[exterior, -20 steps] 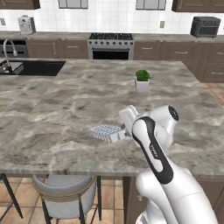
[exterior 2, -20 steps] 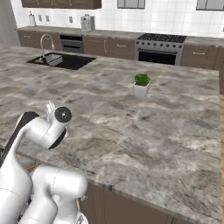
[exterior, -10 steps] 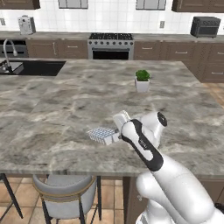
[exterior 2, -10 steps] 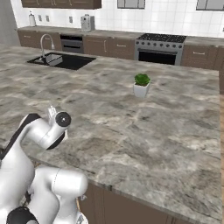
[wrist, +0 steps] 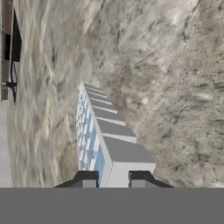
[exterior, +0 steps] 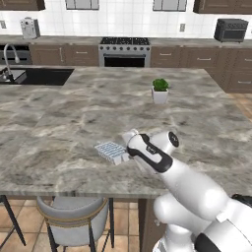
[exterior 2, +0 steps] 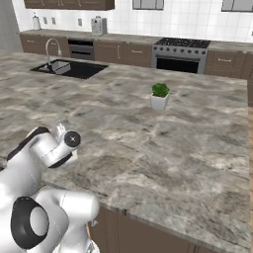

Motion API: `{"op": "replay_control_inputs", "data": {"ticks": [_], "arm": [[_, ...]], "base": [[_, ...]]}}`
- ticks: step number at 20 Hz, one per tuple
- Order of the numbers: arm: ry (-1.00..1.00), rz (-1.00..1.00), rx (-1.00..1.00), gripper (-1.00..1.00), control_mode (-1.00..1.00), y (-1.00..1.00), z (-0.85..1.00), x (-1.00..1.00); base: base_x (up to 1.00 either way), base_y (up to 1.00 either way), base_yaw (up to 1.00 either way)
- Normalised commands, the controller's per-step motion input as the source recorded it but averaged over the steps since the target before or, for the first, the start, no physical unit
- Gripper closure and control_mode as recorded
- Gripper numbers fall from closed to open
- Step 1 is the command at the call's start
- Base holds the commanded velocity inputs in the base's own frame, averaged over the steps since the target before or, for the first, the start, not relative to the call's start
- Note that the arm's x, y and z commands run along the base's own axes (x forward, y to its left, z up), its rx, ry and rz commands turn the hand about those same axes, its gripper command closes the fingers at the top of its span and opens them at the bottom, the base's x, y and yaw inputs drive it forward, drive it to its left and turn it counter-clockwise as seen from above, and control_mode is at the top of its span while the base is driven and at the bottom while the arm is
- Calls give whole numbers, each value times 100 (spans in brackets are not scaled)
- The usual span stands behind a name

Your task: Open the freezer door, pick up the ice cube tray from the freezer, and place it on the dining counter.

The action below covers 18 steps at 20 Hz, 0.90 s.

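Note:
The ice cube tray (exterior: pixel 110 151) is white with pale-blue cells. It lies low over the dining counter (exterior: pixel 74 113) near its front edge, and I cannot tell whether it touches the stone. My gripper (exterior: pixel 126 156) is shut on the tray's right end, half hidden behind my forearm. In the hand view the tray (wrist: pixel 103 131) stretches away from the gripper (wrist: pixel 111 178), one fingertip on each side of its near end, with the marbled dining counter (wrist: pixel 175 65) behind it. In the right base view my arm covers the tray above the dining counter (exterior 2: pixel 173 148). The freezer and the freezer door are out of view.
A small potted plant (exterior: pixel 160 90) (exterior 2: pixel 159 95) stands mid-counter, beyond the tray. A sink with faucet (exterior: pixel 39 76) (exterior 2: pixel 69 68) is set into the far left. A round grey stool (exterior: pixel 74 219) sits under the front edge. A stove (exterior: pixel 124 51) lines the back wall.
My arm has folded lower and carried the tray a little to the left along the counter's front part. The jaws have stayed shut on it.

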Motion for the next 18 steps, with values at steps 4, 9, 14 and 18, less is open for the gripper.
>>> {"op": "replay_control_inputs", "data": {"ticks": [4,9,14,18], "arm": [[0,0,0,100,-100,0,-19,24],[3,0,0,-100,-100,0,-2,17],[0,0,0,-100,-100,0,20,0],[0,0,-1,-100,-100,0,34,0]], "base": [[0,0,0],[0,0,0],[0,0,0],[0,0,0]]}}
